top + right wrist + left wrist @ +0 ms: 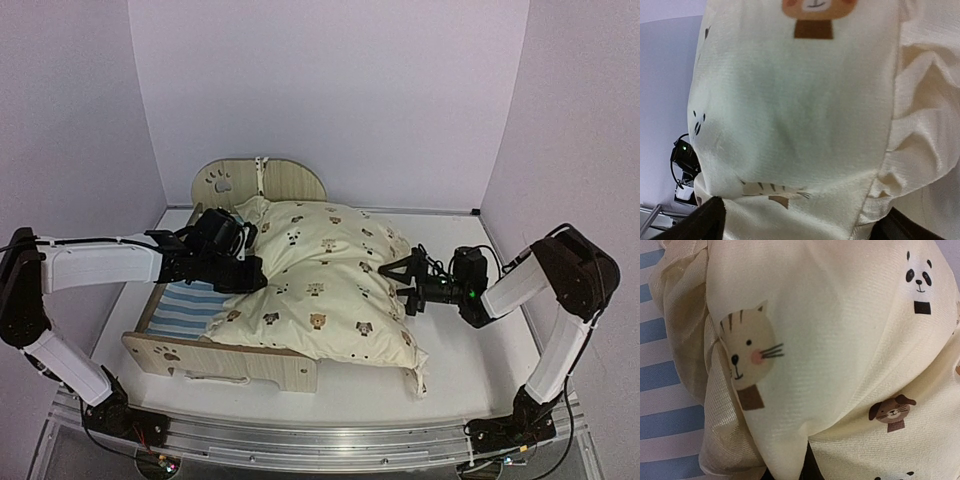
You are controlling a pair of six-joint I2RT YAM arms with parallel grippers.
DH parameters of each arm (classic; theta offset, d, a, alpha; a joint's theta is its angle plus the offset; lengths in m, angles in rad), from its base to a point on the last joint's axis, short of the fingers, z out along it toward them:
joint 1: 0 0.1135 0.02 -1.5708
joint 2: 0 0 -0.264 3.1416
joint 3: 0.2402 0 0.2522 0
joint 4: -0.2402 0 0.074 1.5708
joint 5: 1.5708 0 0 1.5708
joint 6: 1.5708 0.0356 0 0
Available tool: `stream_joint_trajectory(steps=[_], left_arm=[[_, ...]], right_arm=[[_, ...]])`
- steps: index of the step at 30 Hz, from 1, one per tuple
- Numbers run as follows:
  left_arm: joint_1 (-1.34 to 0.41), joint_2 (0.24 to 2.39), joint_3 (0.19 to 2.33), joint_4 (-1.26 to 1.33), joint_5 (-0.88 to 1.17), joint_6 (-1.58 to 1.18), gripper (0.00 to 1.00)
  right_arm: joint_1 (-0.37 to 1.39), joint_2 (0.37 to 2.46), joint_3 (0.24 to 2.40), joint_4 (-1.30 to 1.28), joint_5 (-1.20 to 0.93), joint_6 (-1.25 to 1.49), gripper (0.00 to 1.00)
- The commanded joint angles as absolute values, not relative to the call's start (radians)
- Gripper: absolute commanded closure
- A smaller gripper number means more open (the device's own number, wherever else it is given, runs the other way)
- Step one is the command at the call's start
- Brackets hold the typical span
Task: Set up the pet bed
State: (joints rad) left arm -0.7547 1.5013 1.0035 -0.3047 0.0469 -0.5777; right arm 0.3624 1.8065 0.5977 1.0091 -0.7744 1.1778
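Note:
The pet bed stands left of centre, with its arched headboard (258, 180) at the back, its footboard (220, 360) in front and the striped base (185, 305) bare on the left. A cream animal-print cushion (320, 285) lies across the bed and hangs over its right side. My left gripper (250, 275) is shut on the cushion's left edge. In the left wrist view the cushion (830, 340) fills the frame, with the stripes (665, 375) at the left. My right gripper (394, 278) stands open at the cushion's right edge. Its dark fingers (705, 222) flank the cushion (800, 115).
The bed sits on a white table (470, 350) enclosed by pale walls at the left, back and right. A metal rail (300, 445) with both arm bases runs along the near edge. The right arm's elbow (575, 265) is close to the right wall.

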Motion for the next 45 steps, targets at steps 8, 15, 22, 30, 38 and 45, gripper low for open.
stream_joint_trajectory(steps=[8,15,22,30,38,45], left_arm=[[-0.741,1.419,1.088,-0.337,0.062,-0.492,1.00],[-0.741,1.342,1.356,-0.544,-0.153,-0.405,1.00],[-0.740,1.352,1.719,-0.763,-0.363,-0.328,1.00],[-0.739,1.334,1.903,-0.855,-0.517,-0.265,1.00],[-0.713,1.265,1.665,-0.834,-0.653,-0.329,1.00],[-0.585,1.191,1.383,-0.794,-0.572,-0.420,1.00]], right_arm=[[0.395,1.700,0.788,0.934,-0.828,1.232,1.00],[0.533,1.617,1.229,0.201,-0.704,0.834,1.00],[0.575,1.768,1.724,-0.089,-0.658,0.797,1.00],[0.663,1.949,2.096,-0.292,-0.605,0.743,1.00],[0.725,2.030,2.054,-0.297,-0.549,0.707,1.00],[0.747,2.048,1.932,-0.284,-0.507,0.670,1.00]])
